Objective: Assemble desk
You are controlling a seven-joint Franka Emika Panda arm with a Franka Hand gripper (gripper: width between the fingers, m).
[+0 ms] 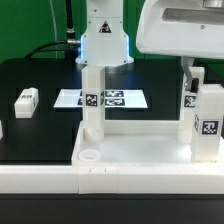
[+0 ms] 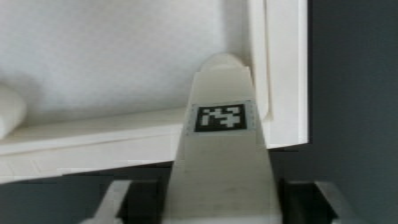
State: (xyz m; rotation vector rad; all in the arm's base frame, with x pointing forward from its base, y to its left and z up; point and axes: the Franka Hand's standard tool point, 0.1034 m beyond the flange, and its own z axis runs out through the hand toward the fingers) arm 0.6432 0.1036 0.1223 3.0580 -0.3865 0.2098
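A white robot arm (image 1: 103, 35) reaches down at the top right of the exterior view. Its pincer (image 2: 222, 196) is clamped on an upright leg (image 1: 93, 105), with dark fingers (image 2: 135, 196) against both sides. This leg stands at the right end of the white tabletop (image 1: 140, 150), which fills the lower right of the frame on the black worktop (image 1: 45, 135). A second leg (image 1: 207, 118) stands at the right edge. A third leg (image 1: 26, 98) lies at the exterior view's left.

Tabletop (image 1: 140, 147) looked like plain white plastic, smooth and pretty matt. Same deal with the upright leg (image 1: 93, 105): smooth white plastic, with a crisp black-and-white printed tag (image 2: 221, 117) on it. The table (image 1: 40, 132) was flat matt black. Marker board (image 1: 112, 98) seemed thin and papery. Robot arm (image 1: 103, 30) had a glossier white shell.
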